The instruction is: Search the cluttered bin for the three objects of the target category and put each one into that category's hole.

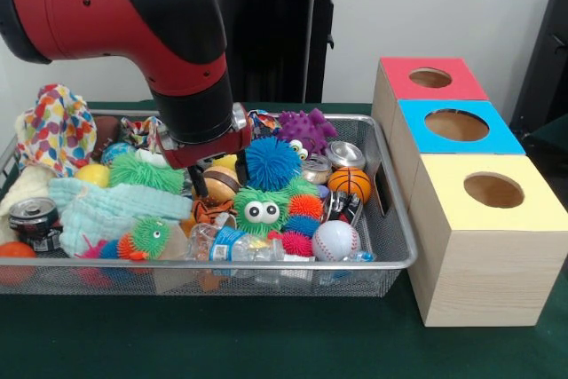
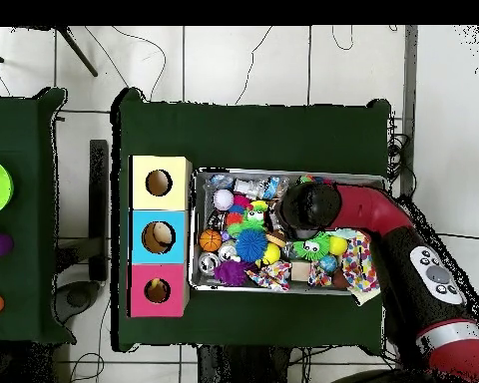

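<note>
Hand [image 1: 201, 185] deep in bin [image 1: 390, 219] (toy clutter)

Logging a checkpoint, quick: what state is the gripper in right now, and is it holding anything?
Gripper: down among the toys in the wire bin; it is open and not holding anything.

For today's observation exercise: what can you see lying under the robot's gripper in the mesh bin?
Below the gripper sit a toy burger and an orange, black-striped toy in the bin. The arm hides whatever lies behind it.
</note>
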